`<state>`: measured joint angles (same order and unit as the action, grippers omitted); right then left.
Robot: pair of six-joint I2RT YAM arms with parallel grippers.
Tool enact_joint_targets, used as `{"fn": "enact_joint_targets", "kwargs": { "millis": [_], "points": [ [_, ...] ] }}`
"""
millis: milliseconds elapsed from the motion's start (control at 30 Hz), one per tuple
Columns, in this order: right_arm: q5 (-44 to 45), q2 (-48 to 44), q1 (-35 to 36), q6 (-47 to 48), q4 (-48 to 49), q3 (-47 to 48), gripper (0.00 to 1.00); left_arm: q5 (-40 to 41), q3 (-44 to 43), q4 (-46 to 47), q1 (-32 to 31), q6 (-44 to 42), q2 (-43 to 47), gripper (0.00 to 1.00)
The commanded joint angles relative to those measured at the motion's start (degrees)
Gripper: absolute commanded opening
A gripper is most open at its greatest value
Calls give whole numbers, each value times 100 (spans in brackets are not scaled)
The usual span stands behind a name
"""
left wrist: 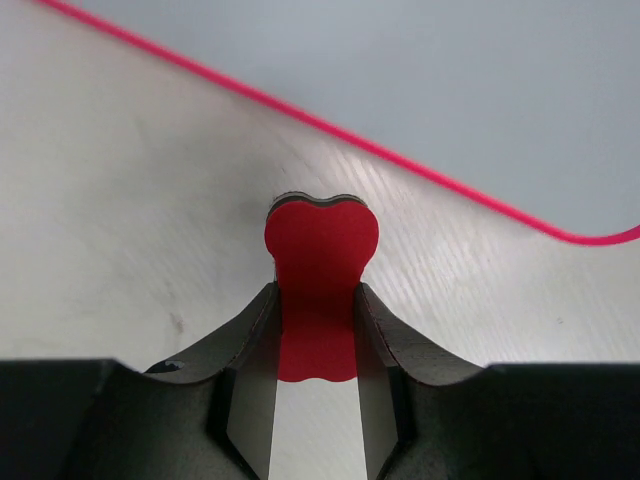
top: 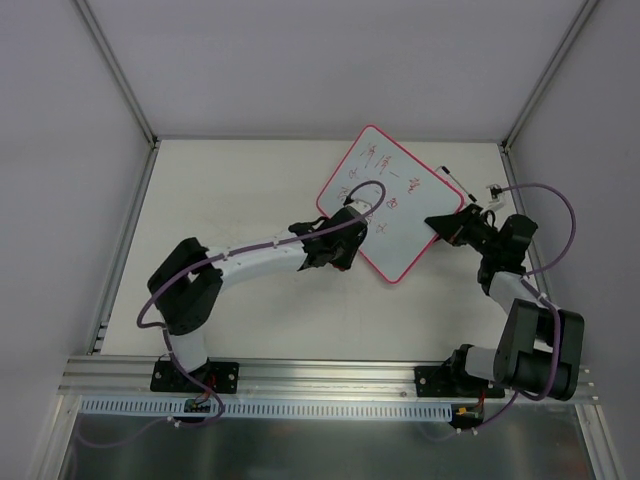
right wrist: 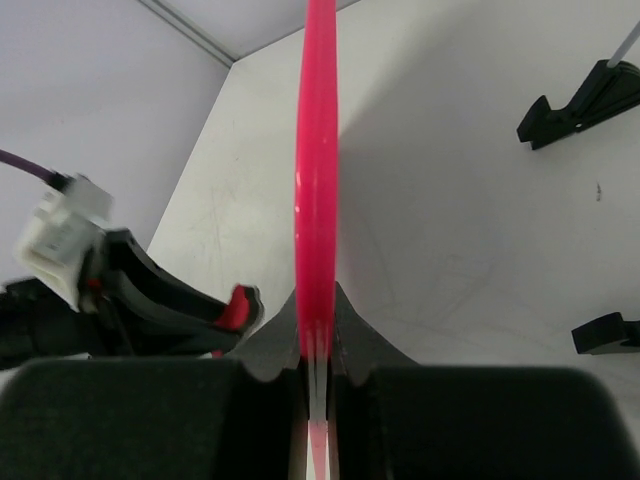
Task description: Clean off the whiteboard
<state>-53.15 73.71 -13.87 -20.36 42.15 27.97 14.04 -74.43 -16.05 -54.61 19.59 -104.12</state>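
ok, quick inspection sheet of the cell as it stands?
Surface: white table, faint scuffs, no spills seen.
Job's things: whiteboard lies angled at far centre, with red handwriting on it.
Board's stand: thin wire with black feet beside the board's far-right edge.
Grippers: left gripper shut on the red eraser at the board's near-left edge; right gripper shut on the board's pink frame.
Cables: purple cable loops over the board; another arcs by the right arm.
Surroundings: pale wall panels; metal rail at near edge.
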Motion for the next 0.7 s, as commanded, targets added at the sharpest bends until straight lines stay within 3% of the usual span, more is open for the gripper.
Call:
{"fn": "enact_joint_targets", "kwargs": {
  "millis": [0,400,667],
  "points": [
    [-196,-252,252,137,680,-98,0,108,61,840,328,-473,620,1],
    [-135,-638,736,-65,444,-327,0,-313,-1484,1799,548,-1555,41,0],
    [-108,-955,877,-292,-75,-178,0,-631,-2066,1860,408,-1520,-468,0]
  ]
}}
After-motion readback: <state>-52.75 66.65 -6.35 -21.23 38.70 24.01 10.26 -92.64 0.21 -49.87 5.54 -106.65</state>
